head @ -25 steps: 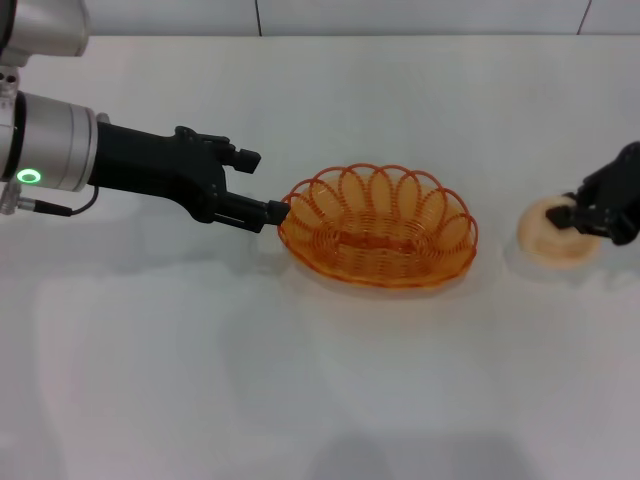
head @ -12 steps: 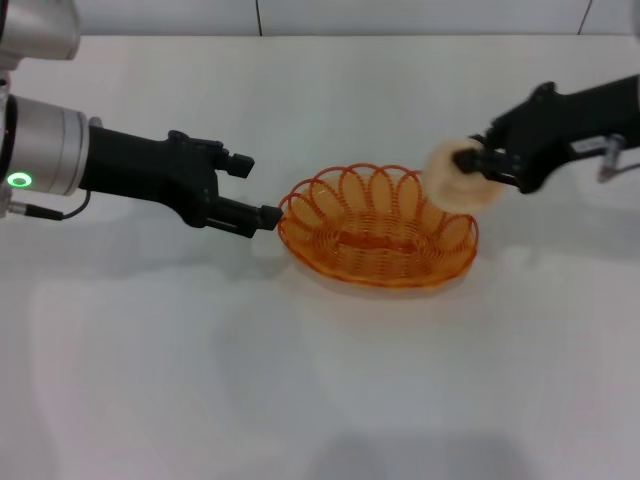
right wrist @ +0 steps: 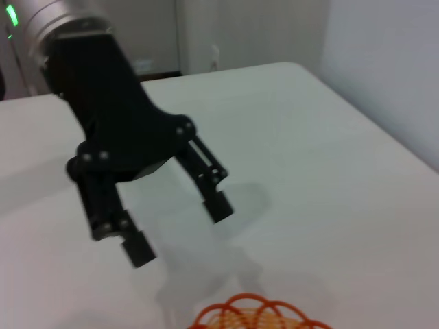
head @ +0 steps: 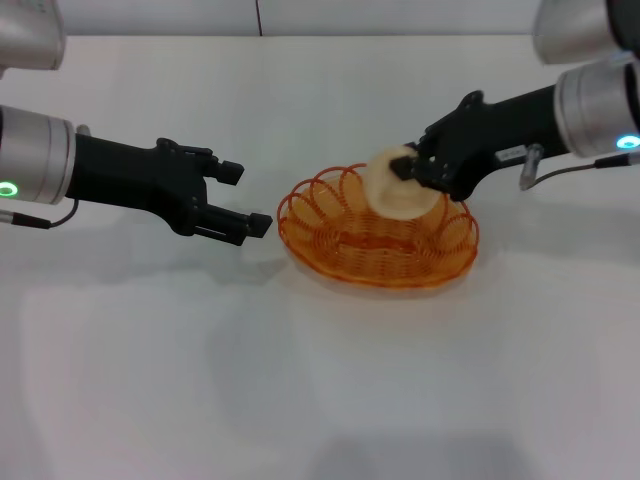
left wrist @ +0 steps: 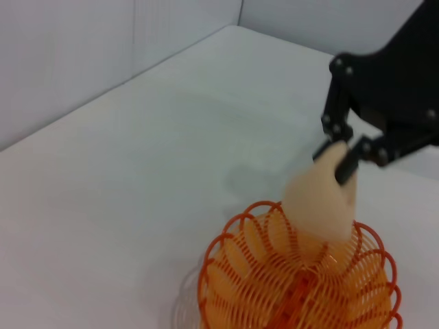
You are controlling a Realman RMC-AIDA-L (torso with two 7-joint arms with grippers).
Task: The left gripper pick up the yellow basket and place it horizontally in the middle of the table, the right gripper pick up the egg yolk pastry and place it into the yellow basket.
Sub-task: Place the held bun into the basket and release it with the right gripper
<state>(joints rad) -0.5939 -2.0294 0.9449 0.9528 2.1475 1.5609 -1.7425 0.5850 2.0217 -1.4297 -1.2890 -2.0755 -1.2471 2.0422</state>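
The yellow basket [head: 378, 232] sits lengthwise in the middle of the white table [head: 320, 380]; it also shows in the left wrist view [left wrist: 298, 288] and its rim in the right wrist view [right wrist: 257, 314]. My right gripper [head: 405, 168] is shut on the egg yolk pastry [head: 397, 187] and holds it over the basket's far rim. The pastry also shows in the left wrist view [left wrist: 319, 199]. My left gripper [head: 245, 198] is open and empty, just left of the basket and apart from it; it also shows in the right wrist view [right wrist: 180, 232].
A wall runs along the table's far edge [head: 320, 36]. Bare tabletop lies in front of the basket and to both sides.
My right gripper lifted the pastry from the table at the right and carried it left over the basket. My left gripper drew back left.
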